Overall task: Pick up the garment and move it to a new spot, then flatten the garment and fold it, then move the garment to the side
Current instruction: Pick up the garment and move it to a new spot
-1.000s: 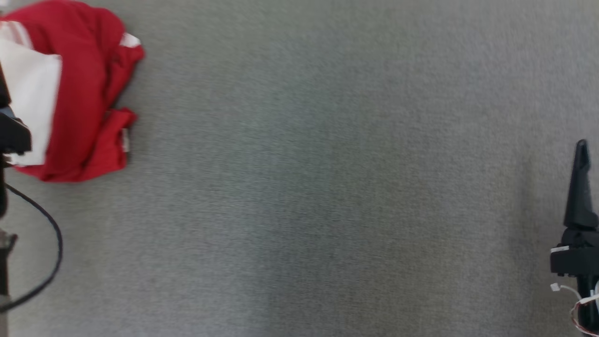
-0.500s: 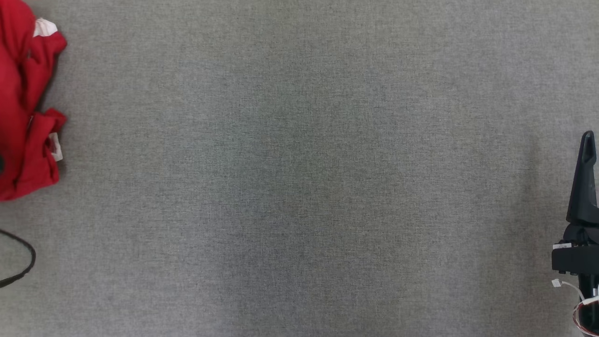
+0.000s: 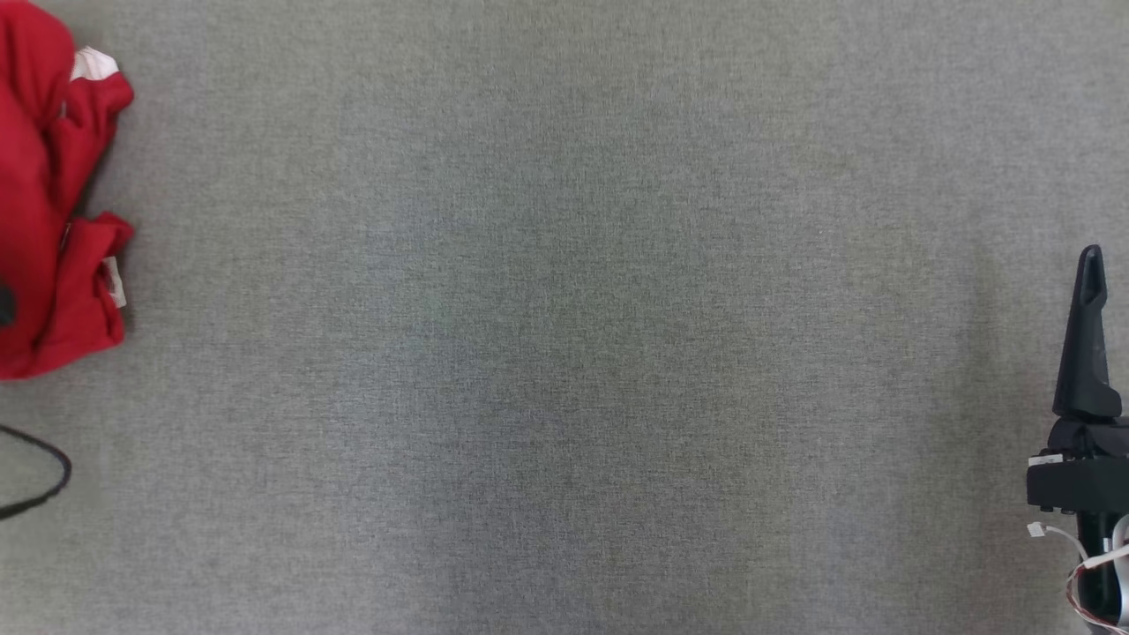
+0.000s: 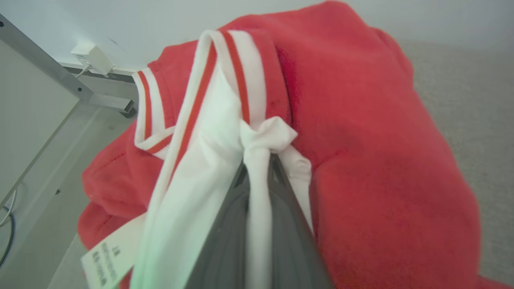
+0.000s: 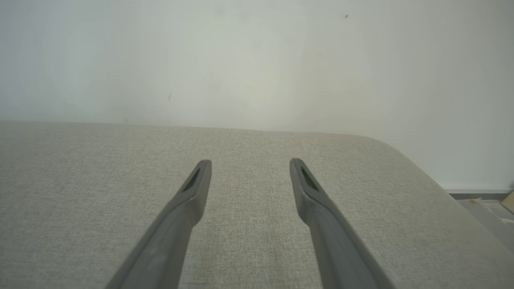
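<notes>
Left claw [image 4: 263, 160] is clamped on a thin white fold of the garment [image 4: 361, 140], with the pinch right at the fingertips. The garment is red with white striped trim, bunched at the far left edge of the grey surface [image 3: 564, 353]. Right claw [image 5: 249, 168] is spread wide and holds nothing, over bare surface well apart from the garment. Risks, my read: the bite is small and likely on one layer, so the fold may slip out on the lift. The heap could also drag in a ball, making flattening harder. The black cable [image 3: 40, 476] loops near the heap and could snag. Count: one garment, two claws, one cable, one care label [image 4: 106, 261].
</notes>
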Robot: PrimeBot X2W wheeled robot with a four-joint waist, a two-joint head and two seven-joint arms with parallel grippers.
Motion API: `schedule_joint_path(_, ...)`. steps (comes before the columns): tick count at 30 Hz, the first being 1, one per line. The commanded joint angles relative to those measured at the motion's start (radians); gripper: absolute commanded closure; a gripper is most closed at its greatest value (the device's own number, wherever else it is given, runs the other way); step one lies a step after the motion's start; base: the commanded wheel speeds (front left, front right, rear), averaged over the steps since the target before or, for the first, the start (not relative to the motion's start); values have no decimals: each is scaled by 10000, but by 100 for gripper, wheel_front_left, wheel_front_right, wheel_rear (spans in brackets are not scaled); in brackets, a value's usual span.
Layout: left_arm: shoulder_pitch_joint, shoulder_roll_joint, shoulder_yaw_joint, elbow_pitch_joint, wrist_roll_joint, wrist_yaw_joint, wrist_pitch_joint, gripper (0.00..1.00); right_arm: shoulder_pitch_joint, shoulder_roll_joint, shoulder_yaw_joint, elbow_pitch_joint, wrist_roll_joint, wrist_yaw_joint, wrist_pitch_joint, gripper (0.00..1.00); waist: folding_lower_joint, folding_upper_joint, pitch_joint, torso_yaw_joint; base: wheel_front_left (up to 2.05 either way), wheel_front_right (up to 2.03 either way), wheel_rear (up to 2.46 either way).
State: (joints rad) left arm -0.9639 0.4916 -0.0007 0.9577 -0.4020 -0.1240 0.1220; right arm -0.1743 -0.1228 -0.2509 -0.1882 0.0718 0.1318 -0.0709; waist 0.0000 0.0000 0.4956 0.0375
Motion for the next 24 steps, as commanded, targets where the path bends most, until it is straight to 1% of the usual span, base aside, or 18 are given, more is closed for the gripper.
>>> schedule_joint_path(1,-231,33,12,-67,95,55,-354,100,-52,-14,44,36,87,-21,-107,0,0,0,-157,36,0,0,0)
schedule_joint_path(6,-547,205,31,-429,268,146,-1849,100,-12,73,220,373,180,-21,-417,0,0,0,-709,45,0,0,0)
schedule_joint_path(10,-918,335,-101,-811,417,147,-2612,100,66,188,327,757,232,-21,-687,0,0,0,-1260,-17,0,0,0)
schedule_joint_path(11,-1158,350,-206,-1026,475,114,-2750,100,124,267,383,991,279,-21,-815,0,0,0,-1542,-67,0,0,0)
schedule_joint_path(17,-2148,96,-890,-2034,729,23,-2723,100,215,485,559,1694,411,-21,-1229,0,0,0,-2220,-456,0,0,0)
schedule_joint_path(24,-3145,-689,-2008,-3582,815,-55,-2023,100,327,672,742,2406,630,-21,-1619,0,0,0,-2655,-1281,0,0,0)
